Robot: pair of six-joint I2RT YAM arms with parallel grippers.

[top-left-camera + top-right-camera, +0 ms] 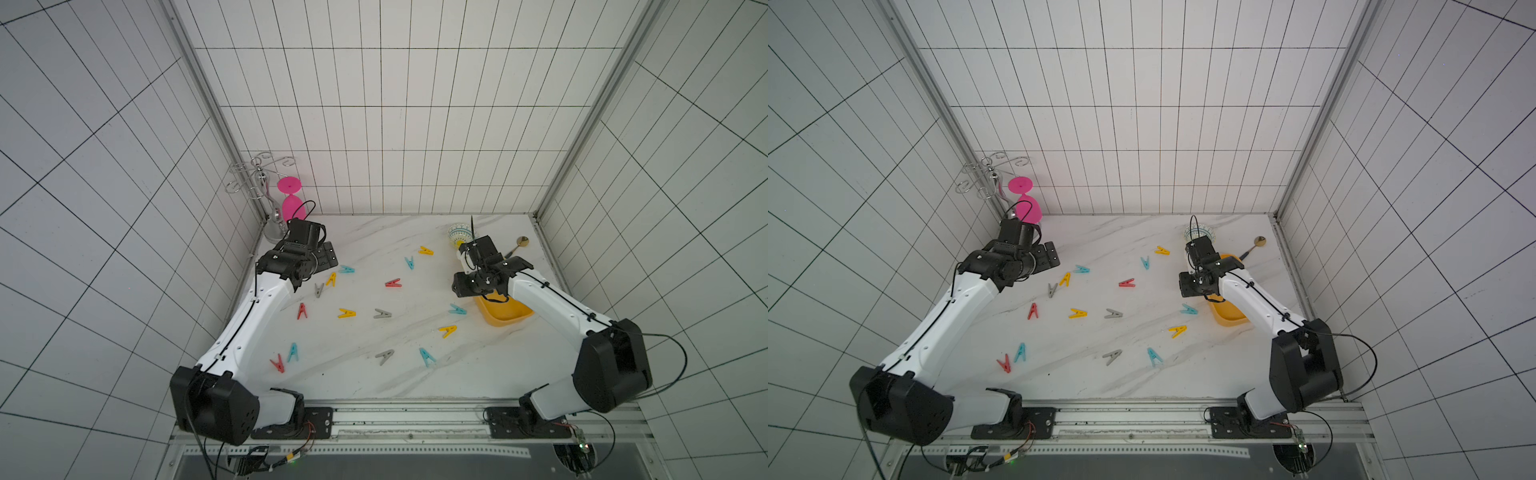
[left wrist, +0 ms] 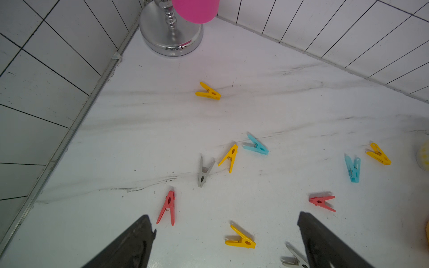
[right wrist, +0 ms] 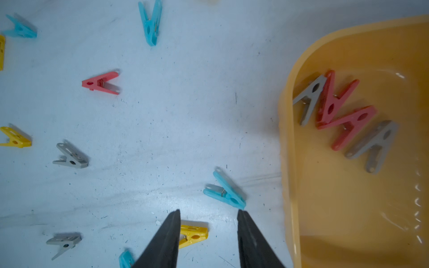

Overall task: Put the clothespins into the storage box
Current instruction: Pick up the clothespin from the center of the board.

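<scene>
Four clothespins (image 3: 343, 116) lie in storage box (image 1: 507, 318), right of centre in a top view; rest scattered mid-frame. Right gripper (image 3: 208, 211) half-parted, empty, seemingly lining up next pin. Left gripper (image 2: 224, 214) wide, empty.

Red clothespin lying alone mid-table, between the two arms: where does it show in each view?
In a top view: red clothespin, middle of the table.
In a top view: same place.
Left wrist: in view, nearer the camera than the landmark.
Right wrist: in view, well clear of the storage box.
Shared landmark: teal clothespin next to it, on its back-wall side.
</scene>
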